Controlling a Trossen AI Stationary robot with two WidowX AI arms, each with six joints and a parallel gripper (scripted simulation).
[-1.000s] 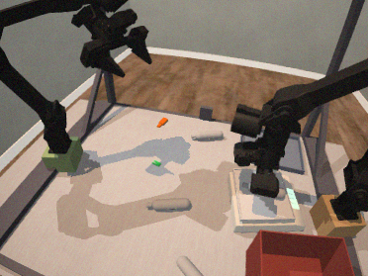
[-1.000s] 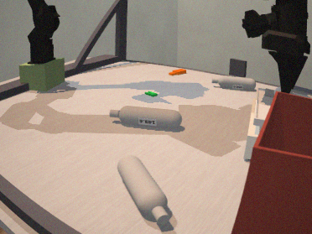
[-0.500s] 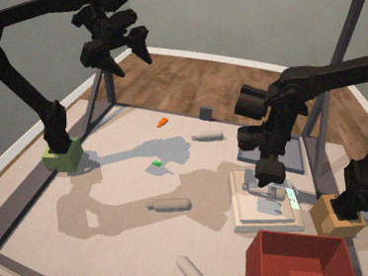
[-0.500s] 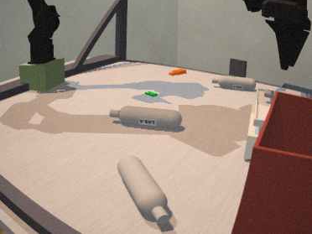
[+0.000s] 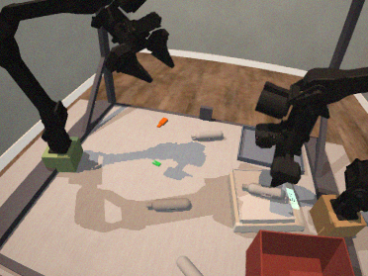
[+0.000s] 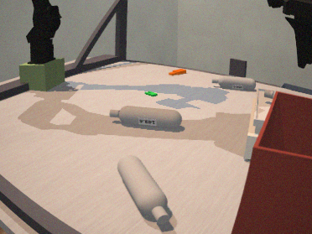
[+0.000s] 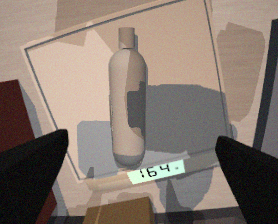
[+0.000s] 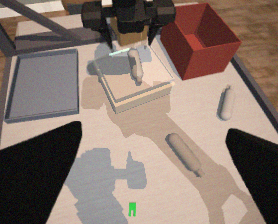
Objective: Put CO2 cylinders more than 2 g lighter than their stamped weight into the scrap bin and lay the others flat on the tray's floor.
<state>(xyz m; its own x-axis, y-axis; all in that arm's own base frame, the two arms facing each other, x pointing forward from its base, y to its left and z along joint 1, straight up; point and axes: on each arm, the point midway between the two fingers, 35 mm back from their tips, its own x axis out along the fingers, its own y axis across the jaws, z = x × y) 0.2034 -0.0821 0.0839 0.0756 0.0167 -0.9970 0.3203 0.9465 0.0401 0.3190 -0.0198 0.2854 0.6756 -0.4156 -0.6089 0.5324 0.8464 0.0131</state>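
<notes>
From the top, the left hand (image 5: 284, 180) (image 6: 303, 65) (image 7: 144, 140) (image 8: 130, 46) hangs over the scale (image 5: 237, 226) (image 6: 249, 148) (image 7: 100, 184) (image 8: 145, 102), where one CO2 cylinder (image 5: 264, 191) (image 7: 128, 105) (image 8: 135, 65) lies with its neck toward 9 o'clock. Reckoned from the scale, the tray (image 5: 252, 144) (image 8: 42, 85) sits at 12 o'clock, the scrap bin (image 5: 259, 253) (image 6: 277, 185) (image 8: 207, 62) at 5, a second cylinder (image 5: 170, 205) (image 6: 148, 117) (image 8: 184, 152) at 9, a third (image 5: 210, 136) (image 6: 236, 83) near 11 and a fourth (image 5: 189, 266) (image 6: 143, 187) (image 8: 226, 103) at 8, these three on the desk (image 5: 114, 248) (image 6: 75, 164) (image 8: 100, 135). The right hand (image 5: 162, 73) (image 8: 155, 131) is raised with its fingers spread. In the exterior view, the second cylinder shows a stamped label too blurred to read surely; the fourth points its neck to 5 o'clock. The left wrist view has the left hand wide open, gripping nothing, one finger on each side of the cylinder and apart from it; the neck points to 12 o'clock, and the display (image 7: 156, 171) begins 164, its last digit unclear. In the right wrist view, the right hand is open and holds nothing, with the tray at 9 o'clock from the scale and the scrap bin at 2.
</notes>
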